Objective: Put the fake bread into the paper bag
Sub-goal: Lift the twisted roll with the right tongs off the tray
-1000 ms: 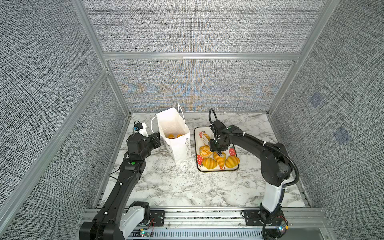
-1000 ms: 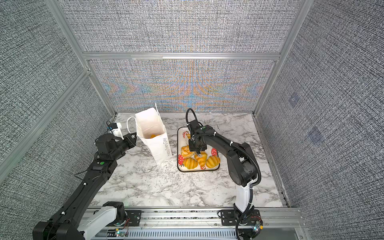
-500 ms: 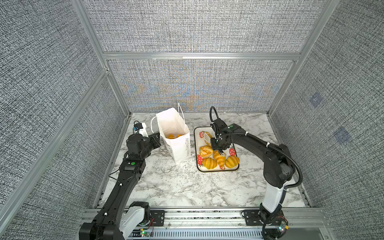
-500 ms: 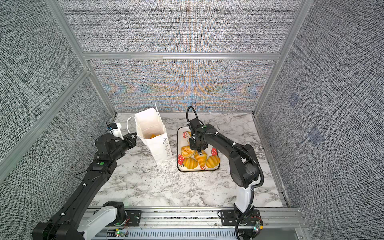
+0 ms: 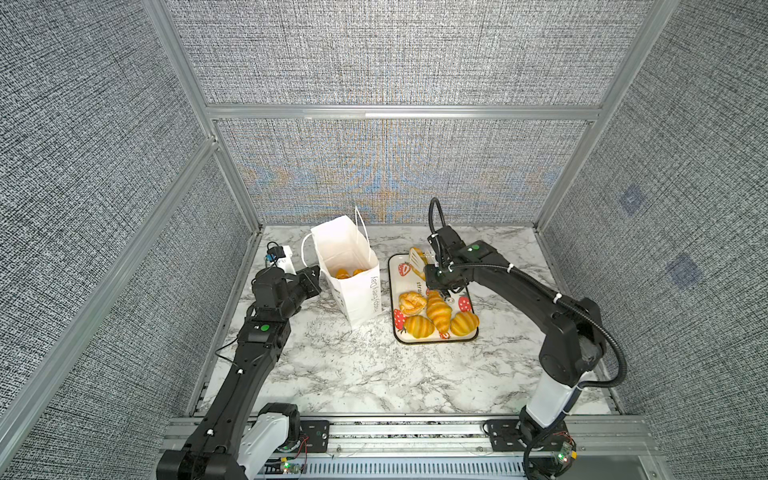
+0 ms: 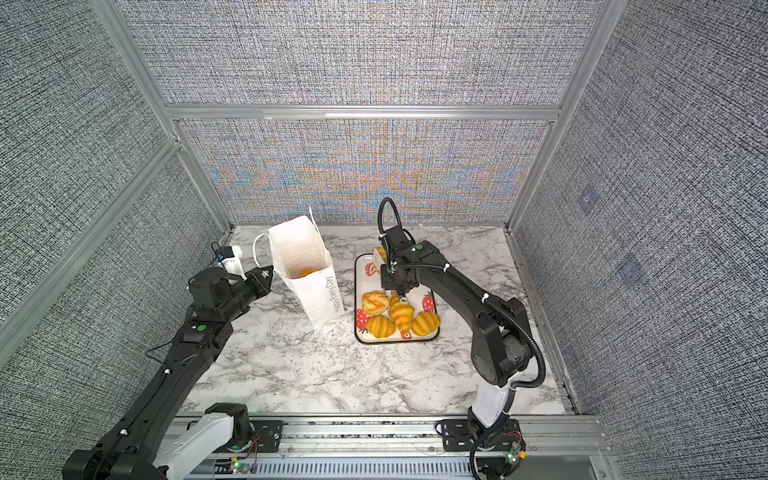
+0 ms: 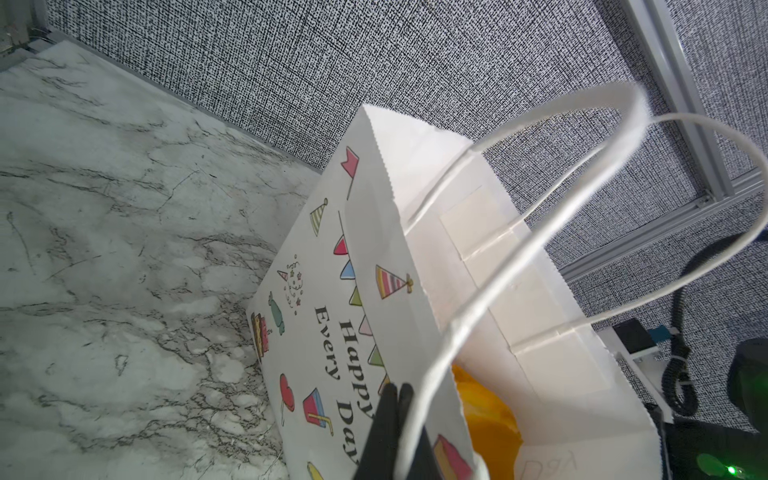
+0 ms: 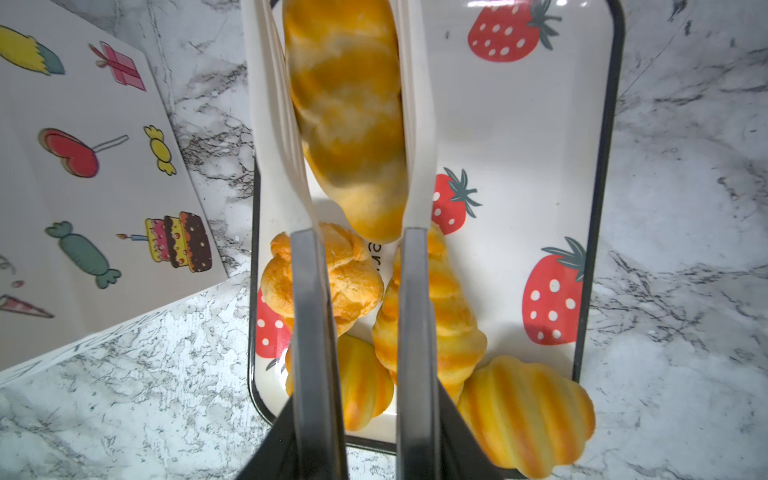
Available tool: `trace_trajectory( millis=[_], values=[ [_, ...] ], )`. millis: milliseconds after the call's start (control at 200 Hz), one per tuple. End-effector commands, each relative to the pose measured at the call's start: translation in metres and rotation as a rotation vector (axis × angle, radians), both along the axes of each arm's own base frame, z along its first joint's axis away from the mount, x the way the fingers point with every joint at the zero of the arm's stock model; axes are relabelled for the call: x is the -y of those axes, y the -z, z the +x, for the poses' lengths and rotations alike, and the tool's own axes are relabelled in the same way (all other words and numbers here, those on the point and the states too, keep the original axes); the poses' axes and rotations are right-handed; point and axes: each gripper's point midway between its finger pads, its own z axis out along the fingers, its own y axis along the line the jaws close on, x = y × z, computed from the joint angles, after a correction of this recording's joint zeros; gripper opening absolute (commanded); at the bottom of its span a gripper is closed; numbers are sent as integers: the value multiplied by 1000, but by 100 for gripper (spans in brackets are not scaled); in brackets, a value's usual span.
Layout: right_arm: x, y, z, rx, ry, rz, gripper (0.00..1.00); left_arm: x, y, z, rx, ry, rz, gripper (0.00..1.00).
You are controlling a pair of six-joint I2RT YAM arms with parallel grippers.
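The white paper bag (image 5: pixel 357 286) (image 6: pixel 316 286) (image 7: pixel 332 311) stands upright left of the strawberry tray (image 5: pixel 436 341) (image 6: pixel 399 341) (image 8: pixel 519 145). Orange fake bread (image 5: pixel 348 273) (image 7: pixel 486 415) lies inside the bag. My left gripper (image 5: pixel 316 271) (image 6: pixel 268 272) (image 7: pixel 395 392) is shut on the bag's cord handle (image 7: pixel 498 270) at the rim. My right gripper (image 5: pixel 432 270) (image 6: pixel 388 270) (image 8: pixel 361 232) is shut on white tongs (image 8: pixel 419 124). The tongs clamp the long braided loaf (image 5: pixel 415 255) (image 6: pixel 379 253) (image 8: pixel 349 104) over the tray's far end. A round bun (image 5: pixel 412 301), a croissant (image 5: pixel 438 311) and two ridged buns (image 5: pixel 419 326) lie on the tray's near half.
The bag and the tray stand close together on the marble table (image 5: pixel 374 374). Grey fabric walls with aluminium posts (image 5: pixel 232 178) close the back and both sides. A metal rail (image 5: pixel 395 428) with the arm bases runs along the front edge.
My right gripper's jaws have narrowed, squeezing the tongs onto the braided loaf. The left arm and the bag have not moved.
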Motion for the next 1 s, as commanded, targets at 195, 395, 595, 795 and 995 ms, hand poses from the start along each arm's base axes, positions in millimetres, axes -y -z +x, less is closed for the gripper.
trace_trajectory(
  millis=[195,395,595,795,995],
  values=[
    [2,-53,0,120,5,59,35,0,2,-4,-7,6,8,0],
    [0,-88,-4,207,-10,122,33,0,1,-4,-7,6,7,0],
    [-3,-117,-11,290,-31,181,32,1,3,-3,-12,7,5,0],
    [-12,-142,-21,376,-77,239,31,1,2,-4,-9,9,4,0],
    [-28,-165,-34,473,-134,299,31,0,3,-4,-11,7,5,0]
  ],
)
